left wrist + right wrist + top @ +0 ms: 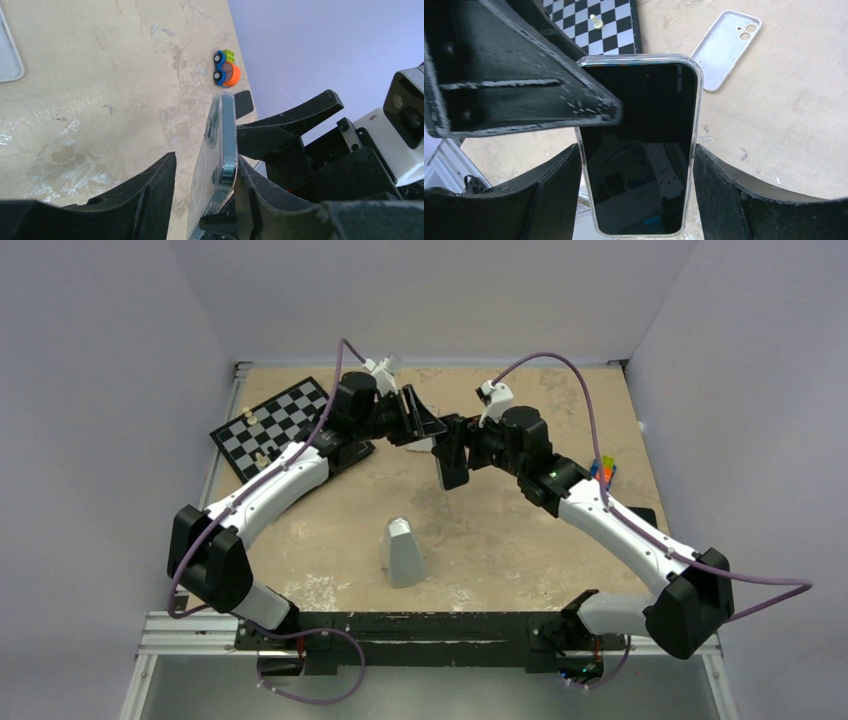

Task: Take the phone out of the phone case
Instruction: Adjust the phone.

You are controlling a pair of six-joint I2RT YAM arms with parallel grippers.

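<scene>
The phone (644, 125), its black screen facing the right wrist camera, sits inside the clear phone case (698, 100), whose pale rim frames it. My right gripper (636, 150) is shut on the case's long edges and holds it above the table (453, 468). My left gripper (206, 159) is open and straddles the cased phone, seen edge-on in the left wrist view (227, 130). Its right finger (255, 185) rests on the screen side. Its left finger (155, 190) stands apart from the back.
A second, pale opaque case (725, 50) lies on the table behind. A chessboard (275, 425) with pieces is at the back left. A grey tapered block (404, 552) stands near the front middle. A toy car (226, 68) sits by the right wall.
</scene>
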